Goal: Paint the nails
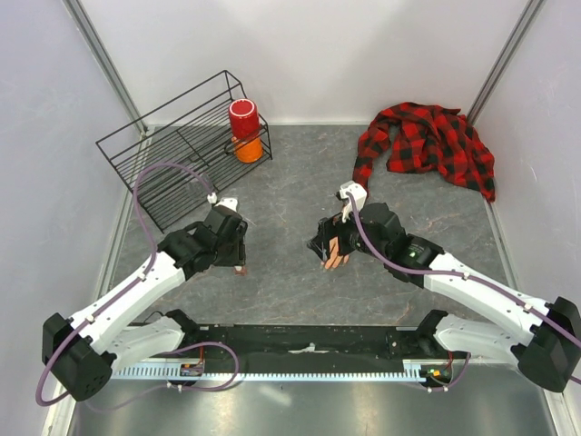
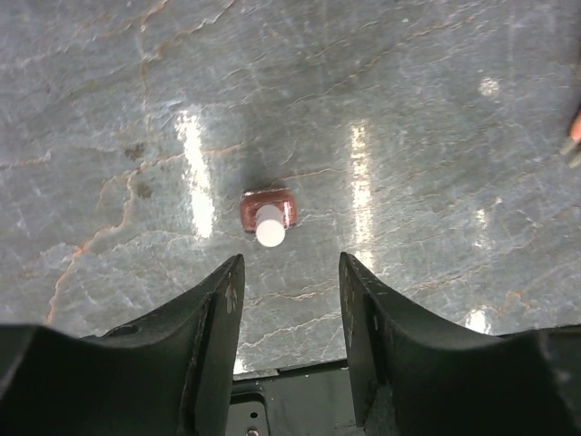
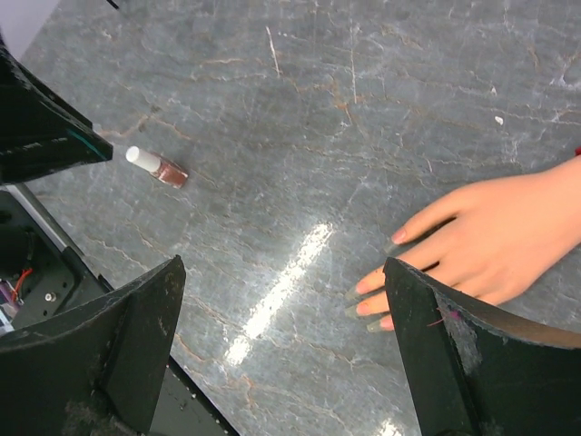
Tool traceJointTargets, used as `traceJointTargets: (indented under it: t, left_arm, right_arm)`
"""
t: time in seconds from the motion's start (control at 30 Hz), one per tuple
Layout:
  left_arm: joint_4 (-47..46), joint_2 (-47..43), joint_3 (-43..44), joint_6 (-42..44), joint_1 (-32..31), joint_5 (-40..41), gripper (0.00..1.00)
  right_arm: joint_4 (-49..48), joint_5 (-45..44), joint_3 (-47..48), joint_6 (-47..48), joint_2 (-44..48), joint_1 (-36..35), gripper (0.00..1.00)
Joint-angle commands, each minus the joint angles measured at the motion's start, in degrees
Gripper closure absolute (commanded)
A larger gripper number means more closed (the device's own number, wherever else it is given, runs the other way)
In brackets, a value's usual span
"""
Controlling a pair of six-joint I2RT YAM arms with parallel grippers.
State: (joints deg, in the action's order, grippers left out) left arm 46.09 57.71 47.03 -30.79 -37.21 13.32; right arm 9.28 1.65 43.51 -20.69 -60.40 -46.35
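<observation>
Beneath the left jaws sits a polish bottle (image 2: 269,215), label unreadable.

Grey veined surface (image 1: 290,182). Red-and-black plaid shirt (image 1: 436,141), pale peach hand (image 3: 508,236). Reddish-brown bottle (image 2: 268,209) with white cap (image 2: 270,230); black wire rack (image 1: 172,154).

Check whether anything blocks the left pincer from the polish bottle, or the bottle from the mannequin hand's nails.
Nothing visible. The open left pincer hovers over the polish bottle, and only bare tabletop lies between bottle and nails.
</observation>
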Motion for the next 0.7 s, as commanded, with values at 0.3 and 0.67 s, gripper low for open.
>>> traceJointTargets:
  t: [0.3,0.67]
  left_arm:
    - [0.85,4.25,-1.06,-6.74,-1.64,5.84,0.56]
    - [0.23,8.64,-1.76,-8.41,-2.52,6.54,0.56]
  right_arm:
    - [-4.62,0.37,-1.67,-1.81,0.11,-0.41,0.02]
    - [-4.44,-0.16,-2.28,-1.55,1.16,-0.5,0.02]
